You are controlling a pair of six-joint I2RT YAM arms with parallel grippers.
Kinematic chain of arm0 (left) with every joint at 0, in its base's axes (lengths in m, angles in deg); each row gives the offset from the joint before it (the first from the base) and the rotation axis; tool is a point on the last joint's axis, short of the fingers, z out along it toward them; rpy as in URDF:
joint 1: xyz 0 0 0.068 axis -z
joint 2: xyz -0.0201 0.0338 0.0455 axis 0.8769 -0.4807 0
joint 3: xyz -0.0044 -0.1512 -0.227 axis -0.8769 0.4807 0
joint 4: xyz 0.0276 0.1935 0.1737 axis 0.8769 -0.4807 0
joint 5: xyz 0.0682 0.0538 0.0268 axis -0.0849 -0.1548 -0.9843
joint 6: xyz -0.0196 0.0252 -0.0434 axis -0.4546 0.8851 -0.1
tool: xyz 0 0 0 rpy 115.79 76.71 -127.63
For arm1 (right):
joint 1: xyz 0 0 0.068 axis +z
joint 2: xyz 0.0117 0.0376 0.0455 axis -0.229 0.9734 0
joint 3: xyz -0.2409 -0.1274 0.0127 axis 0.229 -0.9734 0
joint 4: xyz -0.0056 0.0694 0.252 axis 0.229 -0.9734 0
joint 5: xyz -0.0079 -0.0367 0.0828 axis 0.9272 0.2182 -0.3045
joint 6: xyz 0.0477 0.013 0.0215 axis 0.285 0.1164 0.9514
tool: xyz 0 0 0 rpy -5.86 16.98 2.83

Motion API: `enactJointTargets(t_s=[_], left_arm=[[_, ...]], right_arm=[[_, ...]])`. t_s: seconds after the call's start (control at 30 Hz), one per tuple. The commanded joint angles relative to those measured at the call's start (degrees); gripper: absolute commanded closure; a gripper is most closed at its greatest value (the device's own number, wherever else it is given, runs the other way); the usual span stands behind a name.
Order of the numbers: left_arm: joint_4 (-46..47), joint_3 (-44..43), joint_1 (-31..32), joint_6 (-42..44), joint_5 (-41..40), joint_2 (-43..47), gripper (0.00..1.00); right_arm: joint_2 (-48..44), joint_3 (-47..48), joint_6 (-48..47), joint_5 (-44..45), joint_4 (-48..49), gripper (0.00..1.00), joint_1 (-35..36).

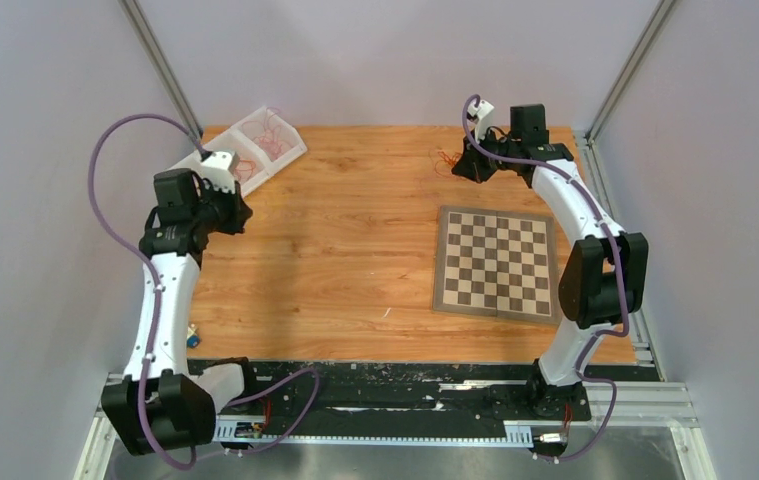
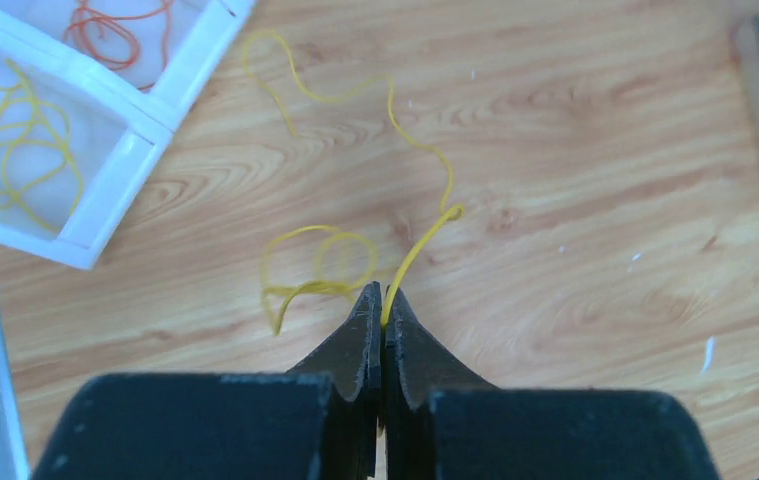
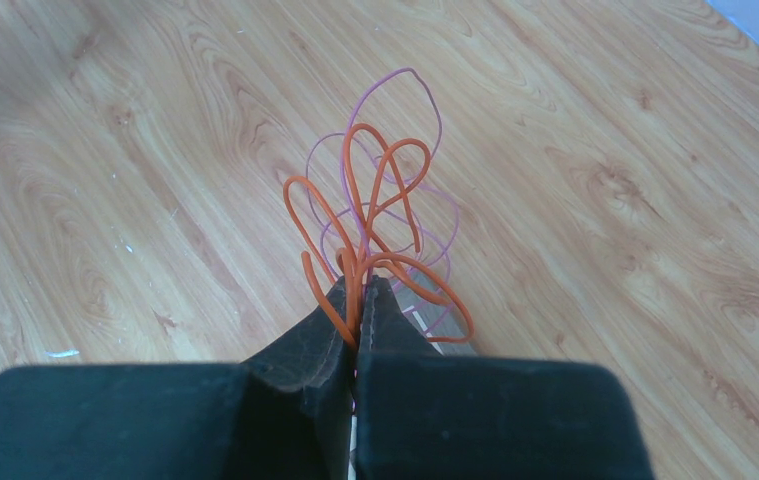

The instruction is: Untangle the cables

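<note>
The left gripper (image 2: 383, 300) pinches the yellow cable (image 2: 420, 245) — thin, light, floppy. The right gripper (image 3: 357, 300) pinches the orange cables (image 3: 365, 170). Best to hold one strand and pull softly.

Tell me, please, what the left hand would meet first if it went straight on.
The left hand, shut on the yellow cable, would likely meet only that cable's loops, then bare tabletop.

yellow cable (image 2: 421, 247), orange cable (image 3: 346, 180), pale purple cable (image 3: 410, 71), brown-and-cream checked chessboard (image 1: 496, 262), white tray (image 2: 150, 125), wood-grain table (image 1: 355, 250)
</note>
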State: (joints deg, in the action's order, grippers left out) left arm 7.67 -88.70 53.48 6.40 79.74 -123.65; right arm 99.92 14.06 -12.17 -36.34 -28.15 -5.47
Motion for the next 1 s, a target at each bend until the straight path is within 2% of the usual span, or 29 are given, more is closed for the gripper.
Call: enactJointTargets(t_s=[0.0, 0.17, 0.47, 0.8, 0.97], left_arm=[[2.3, -3.6, -4.1, -13.1, 0.9, 3.5, 1.00], [4.9, -8.5, -5.1, -21.0, -11.1, 5.2, 1.00], [5.2, -19.4, -5.4, -34.1, -28.8, 1.4, 1.00], [15.3, -22.5, -5.4, -34.4, -42.7, -5.9, 1.00], [22.9, -21.9, -5.7, -34.1, -44.2, -11.2, 1.00]], right_arm=[[-2.8, 0.1, 0.1, -1.4, 1.6, 1.00, 0.2], [-3.2, -0.3, 0.0, -1.8, 1.4, 1.00, 0.2], [-3.7, -1.6, -0.6, -2.1, 1.3, 1.00, 0.2], [-4.1, -3.2, -1.6, -2.5, 1.0, 1.00, 0.1], [-5.1, -4.5, -2.9, -1.9, 0.4, 1.00, -0.1]])
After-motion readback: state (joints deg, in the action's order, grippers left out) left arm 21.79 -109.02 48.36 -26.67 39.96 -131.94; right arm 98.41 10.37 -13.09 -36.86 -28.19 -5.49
